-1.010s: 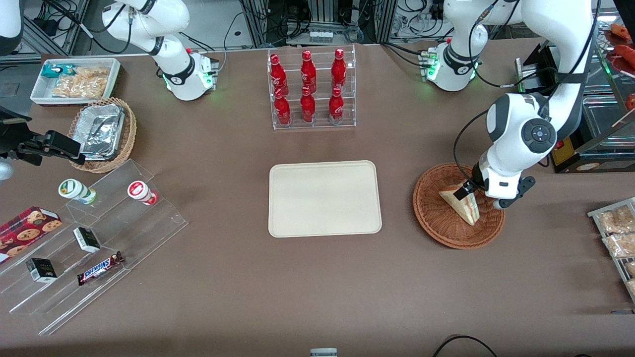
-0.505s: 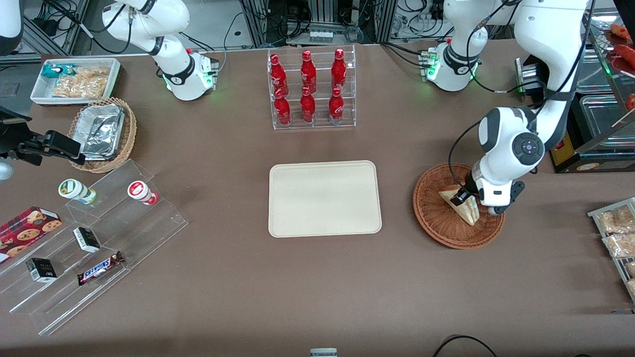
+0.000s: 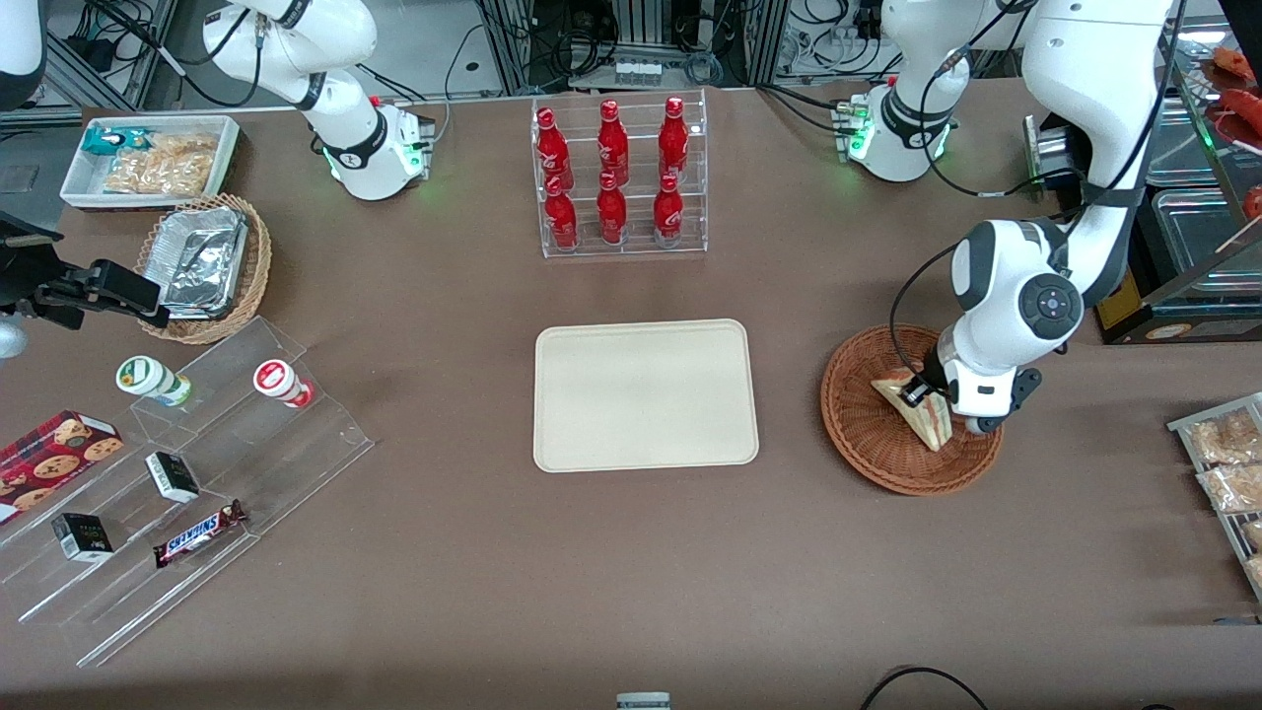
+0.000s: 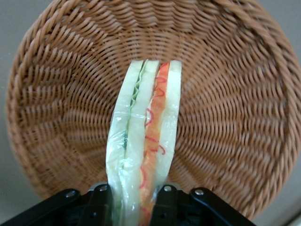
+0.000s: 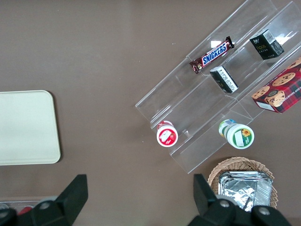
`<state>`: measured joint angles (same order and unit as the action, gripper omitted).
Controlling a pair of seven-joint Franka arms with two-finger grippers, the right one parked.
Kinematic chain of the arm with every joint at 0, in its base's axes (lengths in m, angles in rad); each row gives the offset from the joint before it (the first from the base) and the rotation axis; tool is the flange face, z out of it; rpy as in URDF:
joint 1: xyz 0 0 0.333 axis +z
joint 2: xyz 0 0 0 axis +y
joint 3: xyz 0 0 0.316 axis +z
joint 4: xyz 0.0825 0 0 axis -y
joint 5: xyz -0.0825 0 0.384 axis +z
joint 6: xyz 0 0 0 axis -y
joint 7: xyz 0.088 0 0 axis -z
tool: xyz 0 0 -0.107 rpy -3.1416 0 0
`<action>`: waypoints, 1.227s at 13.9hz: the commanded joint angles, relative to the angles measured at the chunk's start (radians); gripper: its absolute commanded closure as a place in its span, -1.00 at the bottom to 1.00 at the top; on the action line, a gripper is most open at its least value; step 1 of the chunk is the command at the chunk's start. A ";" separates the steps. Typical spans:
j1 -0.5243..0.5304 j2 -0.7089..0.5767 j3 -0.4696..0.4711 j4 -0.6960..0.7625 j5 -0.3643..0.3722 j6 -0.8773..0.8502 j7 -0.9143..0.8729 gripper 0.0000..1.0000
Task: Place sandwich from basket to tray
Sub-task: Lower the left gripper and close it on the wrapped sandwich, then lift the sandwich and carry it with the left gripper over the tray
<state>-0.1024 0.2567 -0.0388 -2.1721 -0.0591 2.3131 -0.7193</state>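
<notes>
1. The sandwich (image 4: 143, 141) is standing on edge in the basket (image 4: 225, 108); pale bread is flanking green and red filling.
2. The tool (image 4: 133, 207) is clamping the sandwich's end, one finger (image 4: 96, 207) pressing each bread face.
3. The arm is hiding part of the basket (image 3: 873, 434) in the front view; the tray (image 3: 646, 394) is lying well apart on the counter (image 3: 631, 572).

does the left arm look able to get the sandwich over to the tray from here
Probably yes. The left gripper is shut on the sandwich in the basket, and only bare table lies between that and the tray, which has nothing on it.
</notes>
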 commanded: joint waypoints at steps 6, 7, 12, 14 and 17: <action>-0.153 0.039 -0.024 0.211 -0.001 -0.126 0.325 1.00; -0.190 0.058 -0.024 0.236 -0.001 -0.127 0.304 1.00; -0.376 0.260 -0.023 0.522 0.005 -0.274 0.079 1.00; -0.442 0.341 -0.023 0.627 0.005 -0.299 -0.012 1.00; -0.532 0.449 -0.023 0.748 0.004 -0.331 -0.150 1.00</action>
<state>-0.5763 0.6131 -0.0761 -1.5540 -0.0585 2.0401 -0.7850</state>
